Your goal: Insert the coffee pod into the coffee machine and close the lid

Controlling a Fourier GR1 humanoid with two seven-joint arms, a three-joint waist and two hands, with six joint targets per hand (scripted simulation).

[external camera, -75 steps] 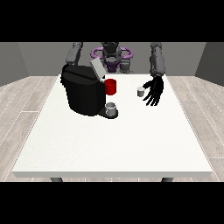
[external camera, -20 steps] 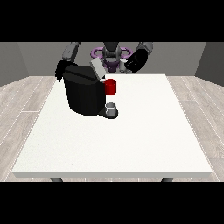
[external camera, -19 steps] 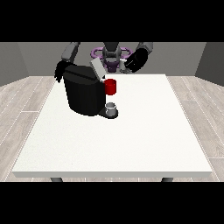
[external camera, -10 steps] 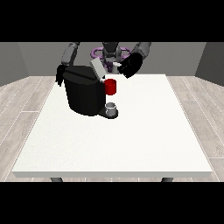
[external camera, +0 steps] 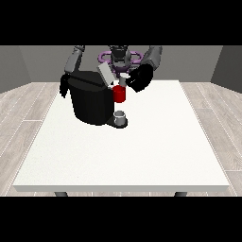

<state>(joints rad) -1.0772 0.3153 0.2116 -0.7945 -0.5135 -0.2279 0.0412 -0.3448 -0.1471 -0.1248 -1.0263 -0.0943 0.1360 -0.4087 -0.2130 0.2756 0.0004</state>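
The hand at the view's right [external camera: 140, 78] has come down from beside the robot's chest to the coffee machine [external camera: 92, 98], fingers curled round the small pale coffee pod [external camera: 124, 78] — held just above the red front, beside the raised grey lid [external camera: 106, 73]. The other hand [external camera: 63, 87] rests behind the machine; its fingers cannot be made out. A grey cup [external camera: 120, 116] stands on the machine's dark base.

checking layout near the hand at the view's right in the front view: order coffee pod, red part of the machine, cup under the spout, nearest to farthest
From the hand at the view's right:
1. coffee pod, just beside it, above the machine.
2. red part, lower, on the machine's front.
3. cup, lowest, at the machine's base.
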